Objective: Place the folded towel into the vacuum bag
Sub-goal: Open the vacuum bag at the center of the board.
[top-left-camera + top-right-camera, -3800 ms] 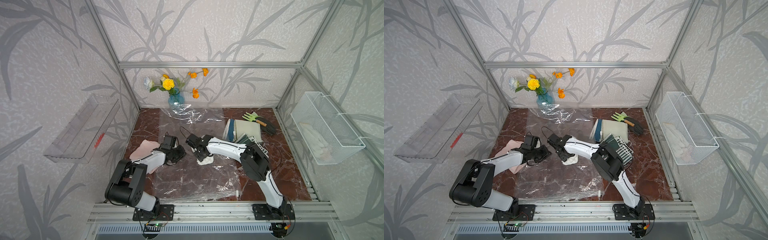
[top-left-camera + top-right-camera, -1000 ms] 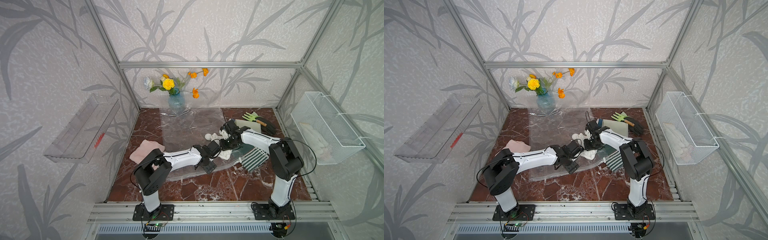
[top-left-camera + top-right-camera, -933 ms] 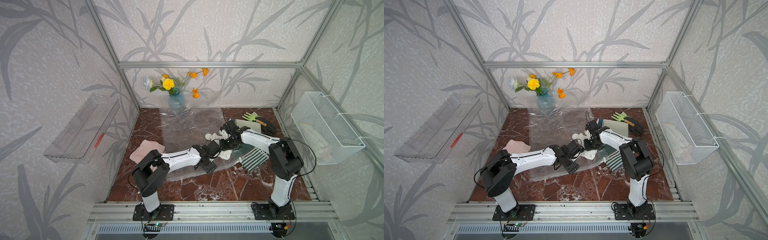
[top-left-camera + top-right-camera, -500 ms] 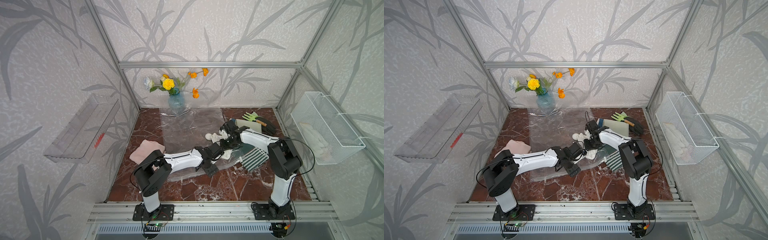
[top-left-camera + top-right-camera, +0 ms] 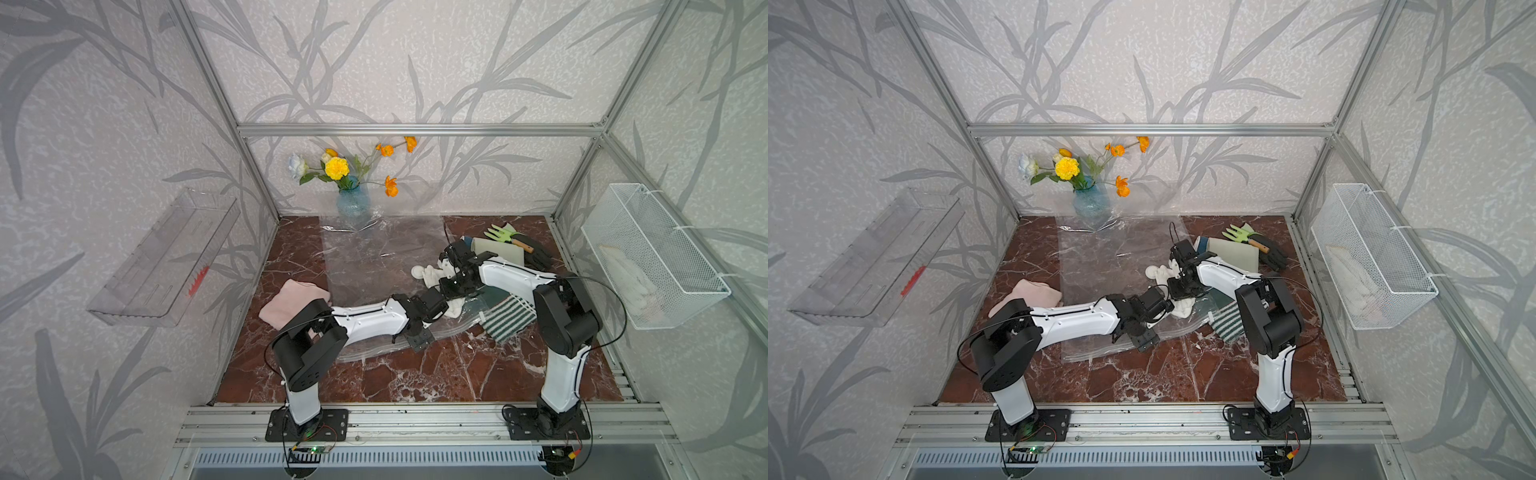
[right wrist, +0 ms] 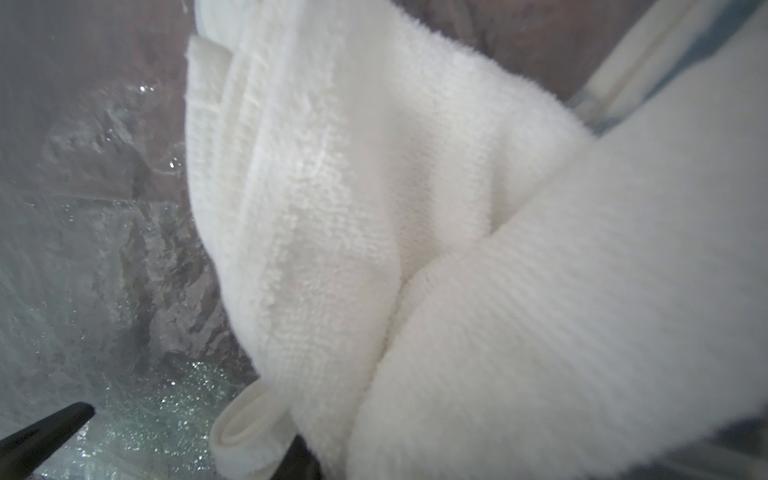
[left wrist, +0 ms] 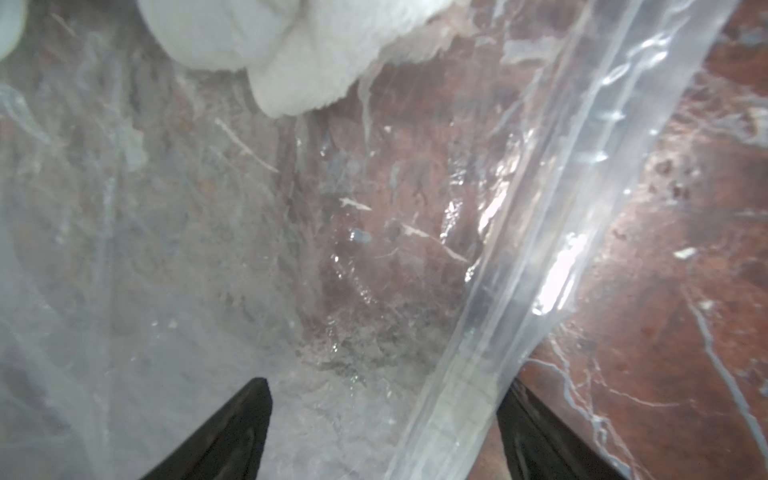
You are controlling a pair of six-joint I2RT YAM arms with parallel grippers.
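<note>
Folded towel (image 6: 374,208): white terry, bunched at the zip end of the bag on my right side. It fills the right wrist view, and in a top view (image 5: 454,308) it lies just beside both grippers. I can't tell how much of it, if any, is past the opening.
Vacuum bag (image 5: 374,257): clear film lying flat on the bench (image 5: 415,374), running from the vase (image 5: 352,203) towards me. Its zip edge (image 7: 519,257) crosses the left wrist view on a slant.
Right gripper (image 6: 195,419): fingers partly apart. The towel is draped over one of them and its hanging loop sits in the gap. I can't tell whether it actually pinches the cloth.
Left gripper (image 7: 386,386): fingers wide apart over the film and the zip edge, with nothing clamped.
Step in hand: I judge this to be feeding the towel through the mouth, with my left arm placed to manage the lip.
Next move: my left should close on the top layer alone and raise it. Then my right can push the towel deeper, clear of the zip.
Around it: a striped cloth (image 5: 507,320) lies at the bag's right corner and a pink cloth (image 5: 295,303) lies beside its left edge. I'd leave both alone.
</note>
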